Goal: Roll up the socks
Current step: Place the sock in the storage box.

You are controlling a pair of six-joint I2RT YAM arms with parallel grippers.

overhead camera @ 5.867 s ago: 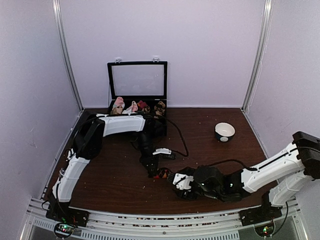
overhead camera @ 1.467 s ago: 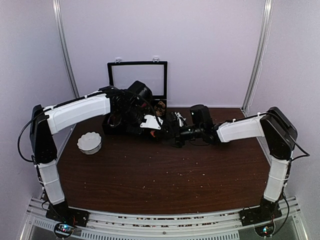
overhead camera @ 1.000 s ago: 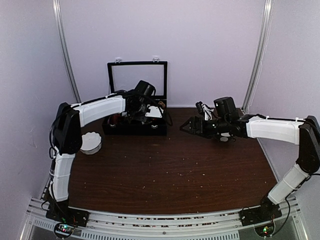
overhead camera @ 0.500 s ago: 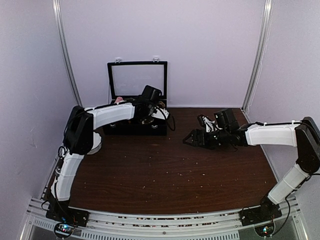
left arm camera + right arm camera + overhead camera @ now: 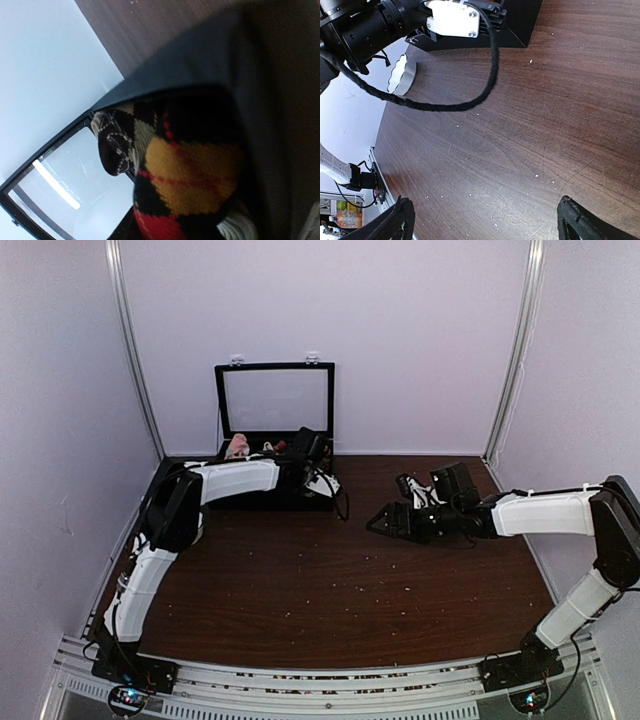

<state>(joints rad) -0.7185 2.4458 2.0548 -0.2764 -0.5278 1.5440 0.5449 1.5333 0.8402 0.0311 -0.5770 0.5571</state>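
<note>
A rolled black argyle sock with red and orange diamonds (image 5: 190,185) fills the left wrist view, close to the camera. It lies inside the black box (image 5: 270,100). A black argyle sock with tan diamonds (image 5: 117,142) sits just behind it. My left gripper (image 5: 308,452) reaches into the right end of the box, and its fingers are hidden in both views. My right gripper (image 5: 384,523) hangs open and empty over the bare table, right of the box. Its fingertips (image 5: 400,220) show at the bottom corners of the right wrist view.
The box (image 5: 262,502) stands at the back with its glass lid (image 5: 277,400) upright. A pink sock bundle (image 5: 237,446) shows at its left end. A white bowl (image 5: 400,75) sits left of the box. The left arm's black cable (image 5: 445,105) loops onto the table.
The right gripper has drawn back from the box to the right and now stays almost still, open. The left arm has folded in, its wrist shifting to the box's right end.
</note>
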